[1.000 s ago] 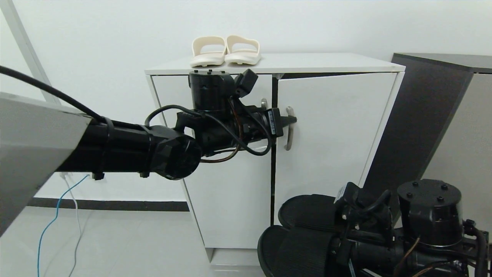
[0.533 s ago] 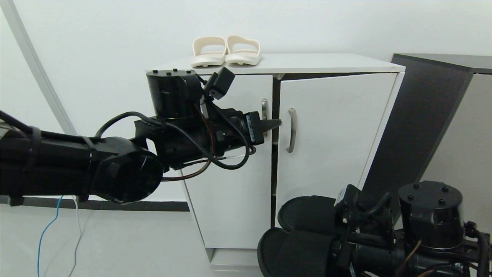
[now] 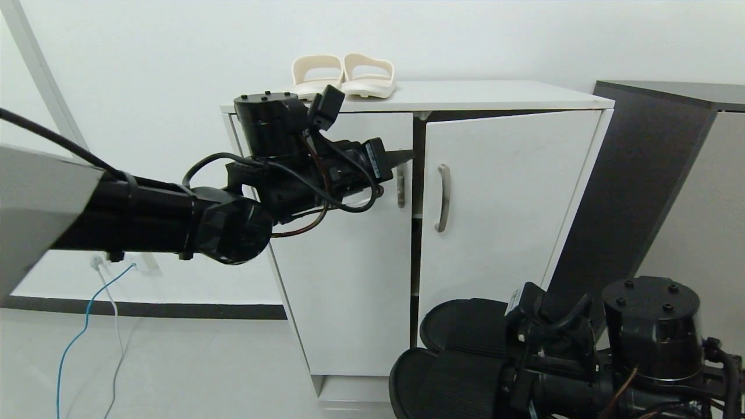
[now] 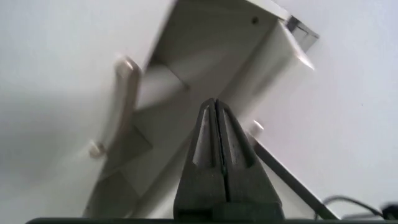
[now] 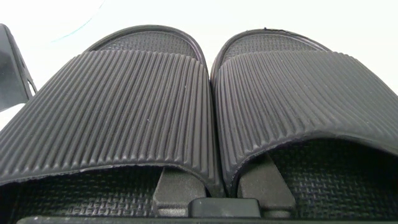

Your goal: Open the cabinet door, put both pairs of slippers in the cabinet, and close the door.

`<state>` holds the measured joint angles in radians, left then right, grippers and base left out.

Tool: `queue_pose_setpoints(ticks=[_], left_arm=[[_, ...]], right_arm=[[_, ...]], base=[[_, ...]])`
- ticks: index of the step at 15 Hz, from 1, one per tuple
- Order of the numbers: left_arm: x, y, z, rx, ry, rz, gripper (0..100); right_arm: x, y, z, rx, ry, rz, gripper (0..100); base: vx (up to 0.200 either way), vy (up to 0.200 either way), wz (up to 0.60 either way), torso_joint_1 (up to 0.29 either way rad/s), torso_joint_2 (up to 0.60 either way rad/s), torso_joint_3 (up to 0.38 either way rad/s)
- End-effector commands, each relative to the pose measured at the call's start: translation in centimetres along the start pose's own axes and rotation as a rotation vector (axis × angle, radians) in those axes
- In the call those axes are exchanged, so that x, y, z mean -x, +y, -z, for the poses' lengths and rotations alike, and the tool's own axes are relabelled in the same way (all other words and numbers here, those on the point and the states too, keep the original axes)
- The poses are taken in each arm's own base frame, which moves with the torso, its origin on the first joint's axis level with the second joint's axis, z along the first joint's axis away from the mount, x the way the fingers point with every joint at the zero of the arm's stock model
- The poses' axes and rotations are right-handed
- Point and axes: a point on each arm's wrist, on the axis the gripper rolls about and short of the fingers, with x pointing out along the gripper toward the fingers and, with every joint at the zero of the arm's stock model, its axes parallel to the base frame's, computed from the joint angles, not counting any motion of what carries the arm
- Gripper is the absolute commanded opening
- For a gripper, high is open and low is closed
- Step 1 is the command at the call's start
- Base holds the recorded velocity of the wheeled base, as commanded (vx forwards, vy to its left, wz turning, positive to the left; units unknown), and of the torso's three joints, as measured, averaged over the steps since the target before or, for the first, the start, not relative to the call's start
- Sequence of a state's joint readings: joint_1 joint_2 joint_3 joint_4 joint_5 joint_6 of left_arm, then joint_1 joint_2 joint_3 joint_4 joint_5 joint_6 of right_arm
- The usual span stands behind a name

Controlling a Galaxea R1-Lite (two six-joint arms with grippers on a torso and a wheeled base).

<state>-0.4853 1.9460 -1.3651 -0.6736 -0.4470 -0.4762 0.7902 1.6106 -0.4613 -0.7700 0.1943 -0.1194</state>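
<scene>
Logging the door [image 3: 500, 233] barely ajar, we hold black slippers [image 3: 460, 326] in clamped right fingers [image 5: 174, 186], left fingers [image 4: 205, 149] closed empty, beige slippers [image 3: 343, 75] atop cabinet [image 3: 495, 94], nothing stowed.

One slipper pair [image 3: 342, 75] sits atop the cabinet [image 3: 495, 94], another pair [image 3: 460, 349] before its right door [image 3: 512, 203].

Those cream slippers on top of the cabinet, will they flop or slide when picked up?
The cream slippers look thick-soled and moulded, so probably fairly stiff and light. Lying flat on the smooth cabinet top, they may slide if nudged, but seem unlikely to roll.
</scene>
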Motion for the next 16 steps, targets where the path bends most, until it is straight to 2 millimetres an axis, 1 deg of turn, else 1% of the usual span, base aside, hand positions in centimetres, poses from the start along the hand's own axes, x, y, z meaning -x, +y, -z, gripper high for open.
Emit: queue_pose_setpoints(ticks=[1,2,4,5,7,8,11,13,15,16], left_arm=[[-2.5,2.0,1.4,0.011,0.018,-0.012,0],[-2.8,2.1,1.5,0.016,0.027,-0.015,0],[-2.9,1.7,1.7,0.018,0.032,-0.011,0],[-3.0,1.3,1.8,0.016,0.028,-0.012,0],[-3.0,0.0,2.5,0.014,0.014,-0.031,0],[-2.6,-0.9,3.1,0.013,0.017,-0.029,0],[-1.1,-3.1,3.6,0.011,0.020,0.012,0],[-0.8,-3.6,3.7,0.004,0.008,0.034,0],[-0.7,-3.6,3.9,0.005,0.010,0.032,0],[-0.7,-3.5,4.0,0.007,0.016,0.030,0]], right_arm=[[0.1,0.3,0.1,0.004,0.000,-0.012,0],[0.1,0.5,0.1,0.007,0.000,-0.016,0],[0.1,0.5,0.1,0.006,0.005,-0.018,0],[0.1,0.5,0.2,0.005,0.006,-0.018,0],[0.0,0.6,0.2,0.005,0.006,-0.020,0],[0.0,0.6,0.2,0.006,0.008,-0.020,0],[0.0,0.6,0.2,0.007,0.008,-0.021,0],[0.0,0.6,0.2,0.008,0.006,-0.022,0],[0.1,0.6,0.2,0.007,0.007,-0.018,0],[0.0,0.6,0.2,0.006,0.005,-0.016,0]], base=[[0.000,0.000,0.00,0.000,0.00,0.000],[0.000,0.000,0.00,0.000,0.00,0.000],[0.000,0.000,0.00,0.000,0.00,0.000],[-0.200,0.000,0.00,0.002,0.00,0.002],[-0.200,0.000,0.00,0.002,0.00,0.000],[-0.200,0.000,0.00,0.002,0.00,-0.002],[-0.200,0.000,0.00,0.001,0.00,0.002],[-0.200,0.000,0.00,-0.005,0.00,0.007],[-0.200,0.000,0.00,-0.002,0.00,0.002],[0.000,0.000,0.00,0.000,0.00,0.000]])
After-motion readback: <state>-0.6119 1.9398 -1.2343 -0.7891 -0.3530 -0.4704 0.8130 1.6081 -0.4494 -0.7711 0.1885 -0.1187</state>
